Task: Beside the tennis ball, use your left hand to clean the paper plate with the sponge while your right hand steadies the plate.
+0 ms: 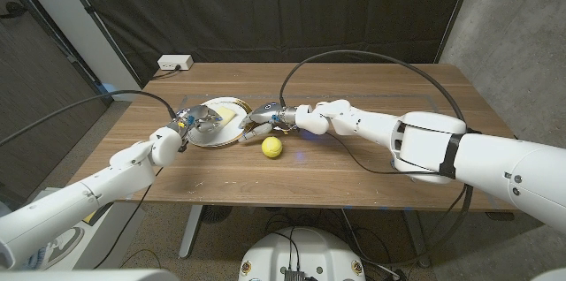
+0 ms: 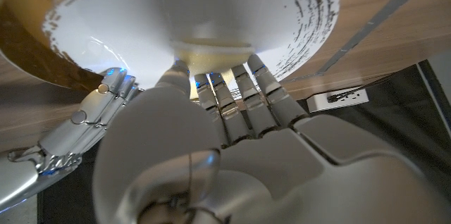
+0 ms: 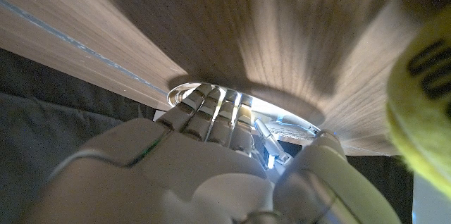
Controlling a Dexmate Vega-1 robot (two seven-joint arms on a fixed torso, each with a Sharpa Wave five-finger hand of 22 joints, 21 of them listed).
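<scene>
The white paper plate with a brown rim lies left of the table's middle. My left hand is over its near left part and presses a pale yellow sponge against the plate's white face. My right hand is at the plate's right rim; its fingers are part open. In the right wrist view my right hand reaches to the plate's rim. The yellow tennis ball sits on the table just in front of my right hand, also close by the ball.
A white power strip lies at the table's far left corner, seen as the strip past the plate. Black cables arc over the table behind my right arm. Dark curtains hang behind the wooden table.
</scene>
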